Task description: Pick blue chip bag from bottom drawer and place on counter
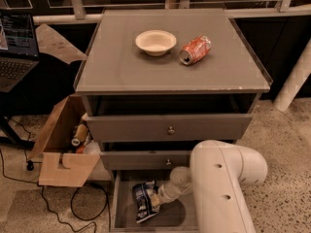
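Down in bottom drawer [176, 216], pincer [157, 199] touches blue chip bag [142, 201]; hold unclear — lettering unreadable

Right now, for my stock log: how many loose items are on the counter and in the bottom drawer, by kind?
bowl: 1, on the counter
soda can: 1, on the counter
chip bag: 1, in the bottom drawer, with the gripper at it
Total: 3

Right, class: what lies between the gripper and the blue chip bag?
Nothing. In the camera view, the gripper sits right against the blue chip bag inside the bottom drawer, with no gap showing.
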You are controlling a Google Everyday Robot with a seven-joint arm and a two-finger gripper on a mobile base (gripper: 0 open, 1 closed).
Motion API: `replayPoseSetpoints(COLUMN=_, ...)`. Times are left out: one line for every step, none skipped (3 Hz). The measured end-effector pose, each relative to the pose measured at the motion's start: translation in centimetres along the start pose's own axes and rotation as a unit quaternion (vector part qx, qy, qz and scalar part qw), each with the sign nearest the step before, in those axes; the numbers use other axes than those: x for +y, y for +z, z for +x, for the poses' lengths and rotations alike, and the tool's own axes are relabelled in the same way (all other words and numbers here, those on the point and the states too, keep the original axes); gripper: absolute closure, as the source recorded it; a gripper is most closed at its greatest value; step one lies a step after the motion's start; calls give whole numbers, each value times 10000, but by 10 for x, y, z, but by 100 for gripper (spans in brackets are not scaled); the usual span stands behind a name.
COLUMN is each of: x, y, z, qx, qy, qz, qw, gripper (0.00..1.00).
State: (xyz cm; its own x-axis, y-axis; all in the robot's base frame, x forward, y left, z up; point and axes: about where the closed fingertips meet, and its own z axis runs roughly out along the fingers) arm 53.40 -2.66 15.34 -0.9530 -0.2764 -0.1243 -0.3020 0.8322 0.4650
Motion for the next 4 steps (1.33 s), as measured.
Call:
replayPoseSetpoints(x=19, y=-19, z=-4, qx=118, qy=-562, qz=-578, qw=9967, gripper=100)
replayPoseSetpoints(x=32, y=-55, z=5, qx=-5, qy=-718, qz=-965, qw=9927, gripper=100)
replayPoseSetpoints(x=34, y=-92, z=12, qx=-566, qy=-620, qz=-1060, qw=9908, gripper=100)
replayPoseSetpoints(x=38, y=-125, z=22, qx=-1214, qy=-368, qz=-996, qw=9869, gripper=100)
